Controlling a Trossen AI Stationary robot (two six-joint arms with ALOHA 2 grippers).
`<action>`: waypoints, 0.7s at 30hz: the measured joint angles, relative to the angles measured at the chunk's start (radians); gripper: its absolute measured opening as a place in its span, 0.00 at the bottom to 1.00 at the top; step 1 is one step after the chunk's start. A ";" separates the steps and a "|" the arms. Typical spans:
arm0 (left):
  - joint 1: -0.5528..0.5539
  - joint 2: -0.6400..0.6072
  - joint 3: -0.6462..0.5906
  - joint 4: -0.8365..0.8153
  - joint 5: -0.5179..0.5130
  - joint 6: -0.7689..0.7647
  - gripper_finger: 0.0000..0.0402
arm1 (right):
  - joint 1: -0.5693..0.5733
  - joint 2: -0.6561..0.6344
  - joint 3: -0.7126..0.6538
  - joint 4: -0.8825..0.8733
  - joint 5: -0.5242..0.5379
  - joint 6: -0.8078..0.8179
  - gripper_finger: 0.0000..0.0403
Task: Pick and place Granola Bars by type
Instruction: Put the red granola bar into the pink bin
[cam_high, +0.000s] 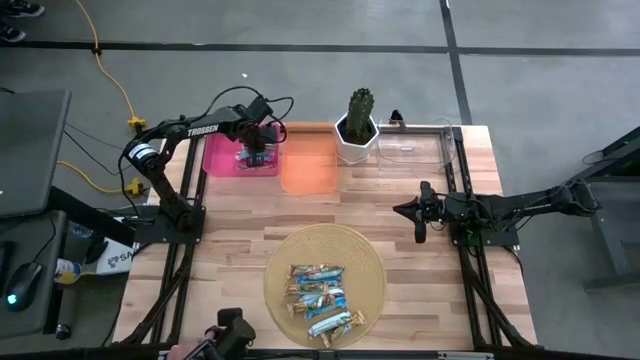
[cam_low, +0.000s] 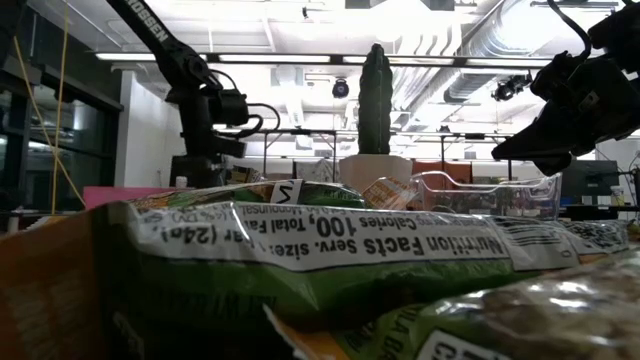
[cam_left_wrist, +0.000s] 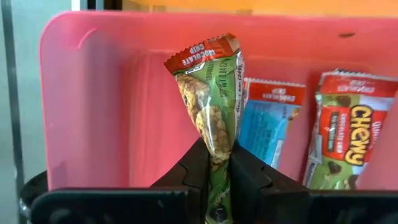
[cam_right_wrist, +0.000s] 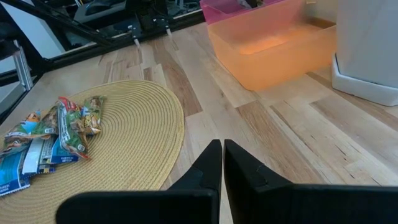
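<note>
Granola Bars (cam_left_wrist: 339, 146) in pink bin (cam_left_wrist: 93, 93)

A light butcher-block wooden table (cam_high: 400, 215) stands on a grey concrete floor (cam_high: 300, 70) crossed by dark seams. At 10 o'clock of the table a yellow cable (cam_high: 118, 88) trails over the floor. At 9 o'clock sits a dark grey desk (cam_high: 28, 150). In the low view, long white ceiling light strips (cam_low: 300, 58) and grey round ducts (cam_low: 490, 40) run overhead.
</note>
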 joint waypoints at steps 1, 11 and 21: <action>0.000 0.000 0.000 0.000 -0.003 0.000 0.10 | 0.000 0.000 0.000 0.000 0.000 0.000 0.00; 0.000 0.000 0.000 -0.030 -0.015 -0.083 0.23 | 0.000 0.000 0.000 0.000 0.000 0.000 0.00; 0.000 -0.005 0.000 -0.081 -0.018 -0.282 0.33 | 0.000 0.000 0.000 0.000 0.000 0.000 0.00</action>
